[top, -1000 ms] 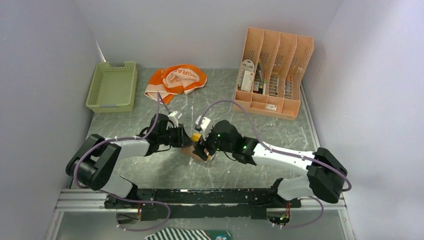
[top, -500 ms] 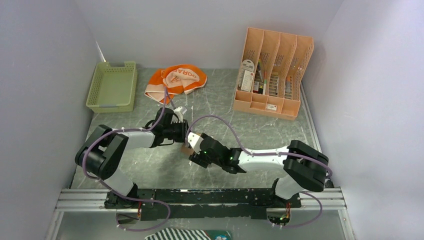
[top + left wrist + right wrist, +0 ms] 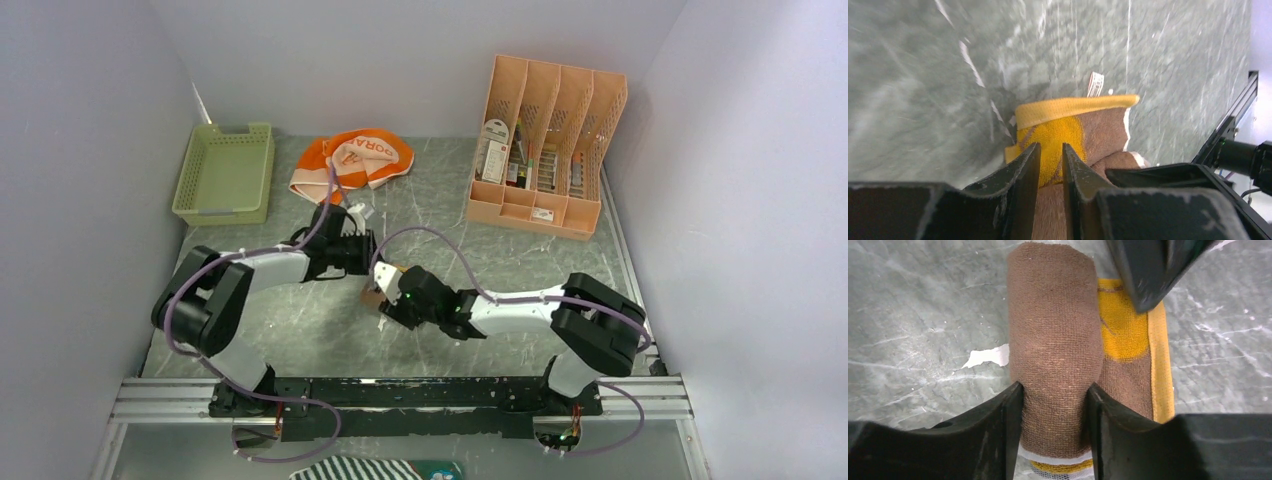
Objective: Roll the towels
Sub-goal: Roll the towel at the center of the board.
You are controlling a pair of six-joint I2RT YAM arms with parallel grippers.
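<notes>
The smaller towel (image 3: 1055, 340) is a brown cloth with a yellow border, partly wound into a thick roll, and its flat tail (image 3: 1128, 375) lies beside the roll. My right gripper (image 3: 1054, 405) is shut on the roll, both fingers denting its sides. My left gripper (image 3: 1050, 160) is over the yellow-and-brown tail (image 3: 1098, 130) with nearly closed, empty fingers. From above, both grippers meet over this towel (image 3: 372, 293) at the table's middle. The large orange towel (image 3: 352, 160) lies crumpled at the back, untouched.
A pale green basket (image 3: 225, 172) stands at the back left. A peach desk organizer (image 3: 545, 150) with small items fills the back right. Grey walls close in on both sides of the marbled table (image 3: 280, 330).
My right arm has dropped from a raised pose to lie low along the table, and its jaws have closed onto the roll. The left gripper has shifted slightly back, not holding the tail.
</notes>
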